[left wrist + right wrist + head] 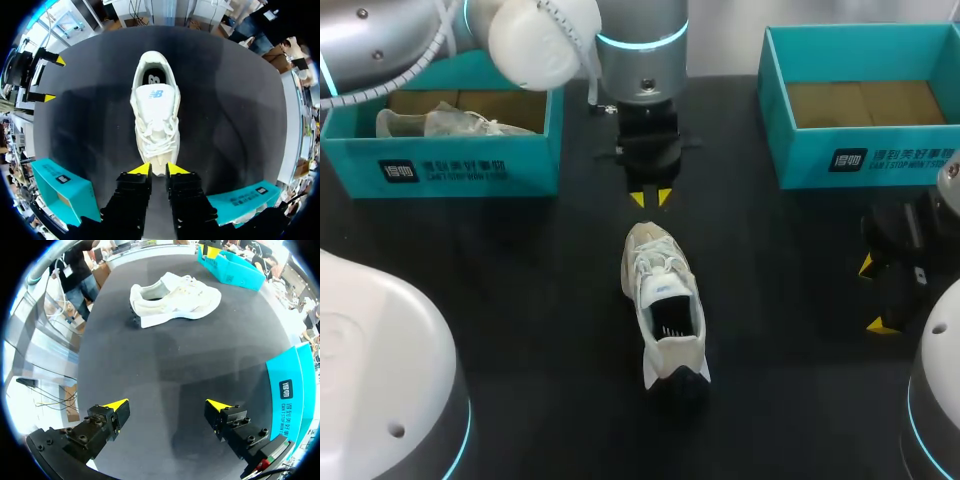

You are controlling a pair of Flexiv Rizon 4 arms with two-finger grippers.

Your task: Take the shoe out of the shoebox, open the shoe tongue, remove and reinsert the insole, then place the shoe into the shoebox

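- Near the middle of the dark desk (520, 300) the white shoe (665, 300) stands upright on its sole, outside both boxes. Its toe points to the far side and its heel to the robot.
- A dark insole (154, 79) shows inside the shoe's opening, behind the tongue and laces.
- Left arm's hand (651, 197) hangs just beyond the toe. Its yellow-tipped fingers are drawn nearly together with only a thin gap, and they grip nothing. From its wrist view the toe sits right ahead of the tips.
- Right arm's hand (167, 407) is at the desk's right side, well apart from the shoe. Its fingers are spread wide over bare desk and hold nothing.
- Far left, a teal shoebox (460, 165) holds a second pale shoe (440, 122).
- Far right, another teal shoebox (880, 160) stands with its brown floor showing.
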